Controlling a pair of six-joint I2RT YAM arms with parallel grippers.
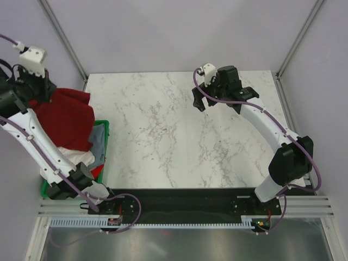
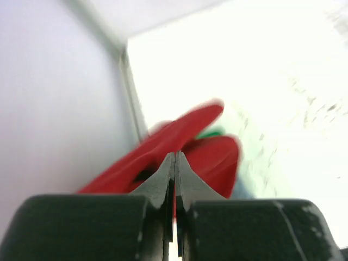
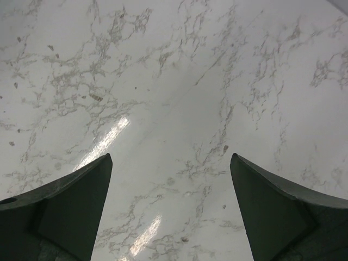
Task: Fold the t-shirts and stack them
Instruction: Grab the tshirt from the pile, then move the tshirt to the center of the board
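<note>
Left jaws: clenched tight on a fold of the large dark red cloth t-shirt (image 2: 187,136), held up beside the left edge of the surface.
Dark red t-shirt: hangs from that grip and drapes over the green plastic bin (image 1: 105,126); its lower edge seems to rest on the pile below.
Other t-shirts: white and grey cloth tees (image 1: 97,142) heaped in the bin.
Right jaws: released and spread wide above the white marble surface (image 1: 163,136), well apart from the shirts.
</note>
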